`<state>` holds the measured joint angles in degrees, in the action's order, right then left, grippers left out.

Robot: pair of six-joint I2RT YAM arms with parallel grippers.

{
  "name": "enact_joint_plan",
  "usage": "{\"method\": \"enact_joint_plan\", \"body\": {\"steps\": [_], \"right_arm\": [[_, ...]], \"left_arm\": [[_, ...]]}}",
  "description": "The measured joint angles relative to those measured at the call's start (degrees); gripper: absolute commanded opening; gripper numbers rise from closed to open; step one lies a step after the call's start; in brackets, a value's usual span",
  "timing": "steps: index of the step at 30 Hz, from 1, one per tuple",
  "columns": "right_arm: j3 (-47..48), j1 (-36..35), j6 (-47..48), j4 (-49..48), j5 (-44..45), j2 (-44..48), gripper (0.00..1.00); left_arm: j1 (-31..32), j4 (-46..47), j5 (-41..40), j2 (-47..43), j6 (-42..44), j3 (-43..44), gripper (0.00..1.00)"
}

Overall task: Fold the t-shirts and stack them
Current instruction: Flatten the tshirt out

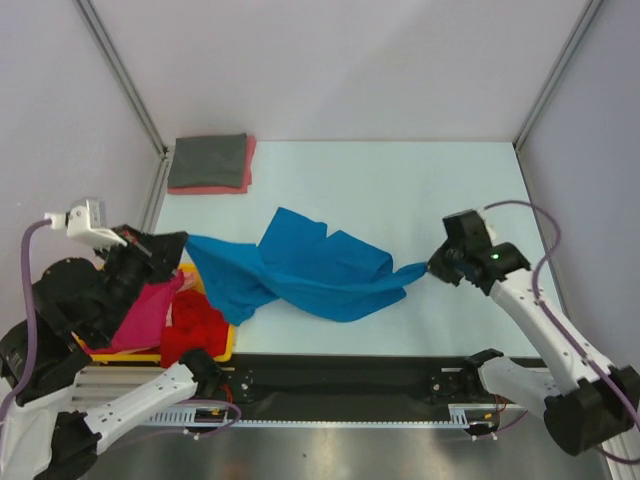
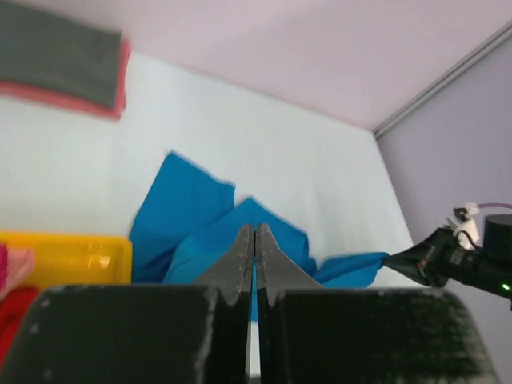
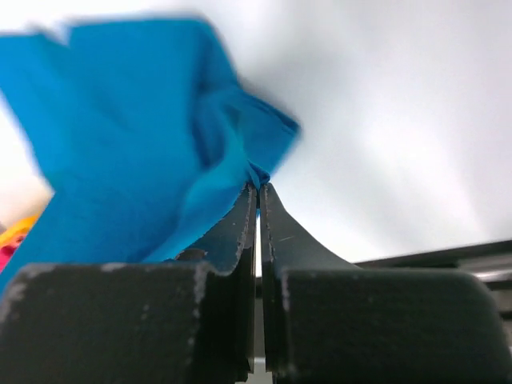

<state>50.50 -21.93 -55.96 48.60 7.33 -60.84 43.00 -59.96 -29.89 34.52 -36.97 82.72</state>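
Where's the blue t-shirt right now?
Top view: the blue t-shirt spans the middle of the table, its left end pinched by the left gripper, its right end by the right gripper.

Blurred, and cropped at the left, up-left of the right gripper [image 3: 258, 186] jaws: blue t-shirt [image 3: 120, 112]; its pinched edge lost between the pressed-together tips; likewise hidden between the left gripper [image 2: 254, 230] jaws, pressed tight; left of those jaws, yellow bin [image 2: 80, 256], cropped by the frame and blocked by the gripper's body; far up-left, soft-focus grey t-shirt [image 2: 56, 52] over salmon t-shirt [image 2: 72, 102], both cropped, the lower a thin rim only.
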Motion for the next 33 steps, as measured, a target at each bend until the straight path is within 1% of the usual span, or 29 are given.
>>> {"method": "enact_joint_plan", "body": {"steps": [4,8,13,16,18,21,24,27,29,31,33], "right_arm": [[11.8,2.1,9.03,2.21,3.72,4.44,0.0],[25.09,2.19,15.76,4.48,6.49,5.03,0.0],[44.89,2.21,21.14,7.32,8.79,4.07,0.0],[52.85,2.25,23.78,8.15,8.98,5.33,0.0],[55.39,2.23,25.53,8.2,8.7,7.93,0.0],[57.7,2.27,27.34,8.85,7.78,12.46,0.0],[61.59,2.6,28.22,9.33,6.12,16.94,0.0],[63.87,3.54,28.48,9.2,5.44,20.68,0.0],[63.87,4.31,28.5,8.7,5.66,21.9,0.0],[62.14,4.9,28.5,7.52,7.13,22.43,0.0],[56.98,5.25,28.68,5.2,9.62,22.64,0.0]], "left_arm": [[0.0,8.72,0.42,6.25,8.28,6.27,0.0],[0.0,15.78,4.0,12.9,16.85,14.08,0.0],[0.0,20.46,13.94,19.26,26.01,26.69,0.0],[0.0,22.03,20.83,20.48,29.97,32.81,0.0],[0.0,22.91,24.74,19.63,31.71,35.1,0.0],[0.0,24.94,30.05,15.87,33.24,35.56,0.0],[0.0,27.45,34.62,11.37,33.57,36.57,0.0],[0.0,31.17,38.73,8.92,33.48,37.88,0.0],[0.0,33.99,41.11,8.48,33.48,37.73,0.0],[0.0,36.83,42.47,8.68,33.53,35.58,0.0],[0.0,39.04,42.84,9.79,33.64,32.68,0.0]]}}
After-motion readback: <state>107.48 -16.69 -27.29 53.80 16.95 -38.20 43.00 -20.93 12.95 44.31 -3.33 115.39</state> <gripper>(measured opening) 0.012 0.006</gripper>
